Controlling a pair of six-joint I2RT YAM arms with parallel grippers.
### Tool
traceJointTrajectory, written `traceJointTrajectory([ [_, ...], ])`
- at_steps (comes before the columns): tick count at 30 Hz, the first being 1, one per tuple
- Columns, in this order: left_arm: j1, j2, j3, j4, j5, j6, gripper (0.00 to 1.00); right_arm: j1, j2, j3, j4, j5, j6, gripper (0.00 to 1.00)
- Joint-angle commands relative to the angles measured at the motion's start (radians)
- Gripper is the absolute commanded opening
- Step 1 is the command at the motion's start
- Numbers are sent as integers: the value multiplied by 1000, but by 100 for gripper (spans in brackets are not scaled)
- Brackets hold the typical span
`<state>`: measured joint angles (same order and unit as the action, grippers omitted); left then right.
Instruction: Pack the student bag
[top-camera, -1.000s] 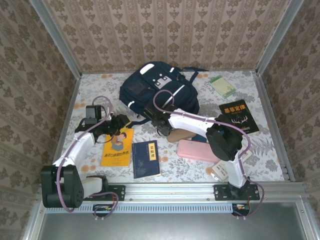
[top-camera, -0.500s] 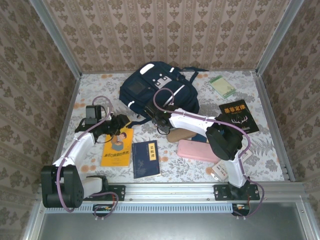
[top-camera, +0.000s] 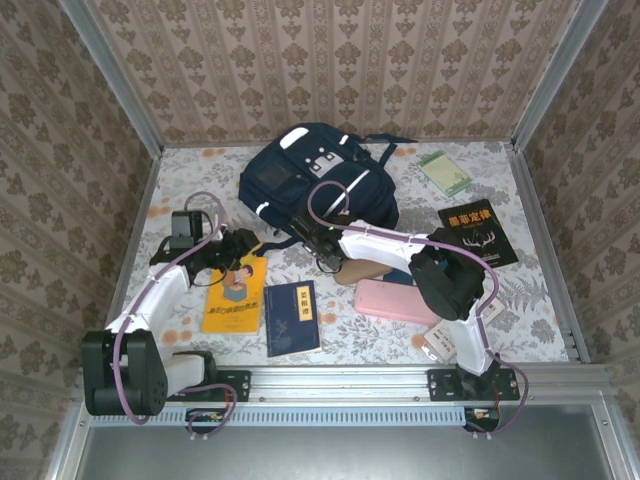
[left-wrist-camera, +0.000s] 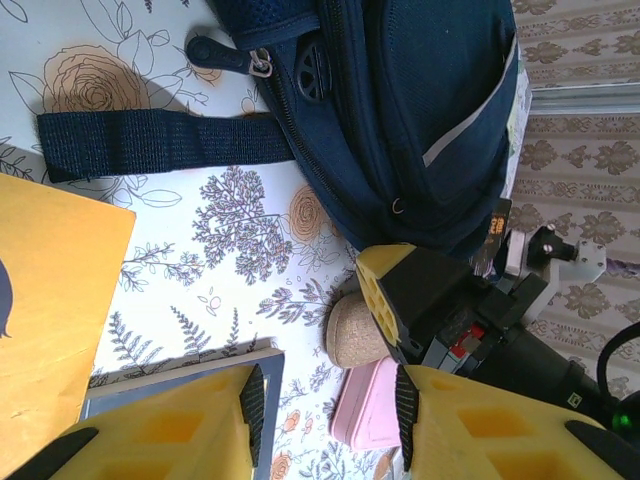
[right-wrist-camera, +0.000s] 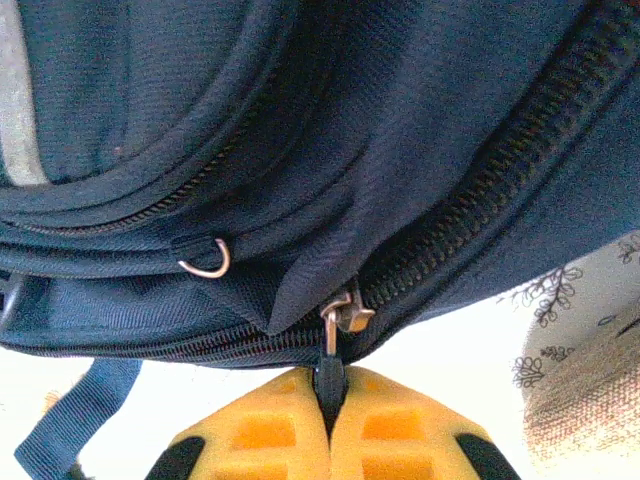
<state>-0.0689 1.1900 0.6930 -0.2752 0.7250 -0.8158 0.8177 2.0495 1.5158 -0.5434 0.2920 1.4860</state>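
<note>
Right claw (right-wrist-camera: 330, 405) pinched shut on the zip pull (right-wrist-camera: 330, 375) at the bag's (right-wrist-camera: 300, 120) near edge, its track (right-wrist-camera: 480, 190) running away up-right; left claw (left-wrist-camera: 330, 400) half open, empty, farther off.

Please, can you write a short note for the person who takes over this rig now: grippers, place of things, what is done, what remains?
Right gripper: jaws shut on the zipper pull of the student bag, at its near edge.
Left gripper: open, holding nothing, near the yellow book.
Done: zipper gripped.
Left: open the bag, then probably pack the yellow book, the blue book and the pink case.
</note>
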Motion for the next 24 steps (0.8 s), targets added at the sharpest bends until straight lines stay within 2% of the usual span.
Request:
traceJointTrajectory([
  [1,9,5,-9,18,3,-6,41,-8,-61,-30,1,4,-13,0],
  [4,10,11,-8,16,-5,-8,42,-19,-111,-88,91,-52,-21,0],
  [11,-23,64,33,-6,-27,-18,44,-68,-218,-308,450,-308,-89,0],
  [15,-77,99,78,-32,-74,-23,55,-108,-191,-317,543,-533,-170,0],
  [17,-117,114,105,-41,-143,-37,63,-121,-190,-345,593,-607,-195,0],
  [21,-190,177,167,-34,-233,-61,65,-137,-225,-431,733,-660,-213,0],
  [24,-211,262,201,-9,-243,-105,65,-141,-250,-443,740,-679,-241,0],
])
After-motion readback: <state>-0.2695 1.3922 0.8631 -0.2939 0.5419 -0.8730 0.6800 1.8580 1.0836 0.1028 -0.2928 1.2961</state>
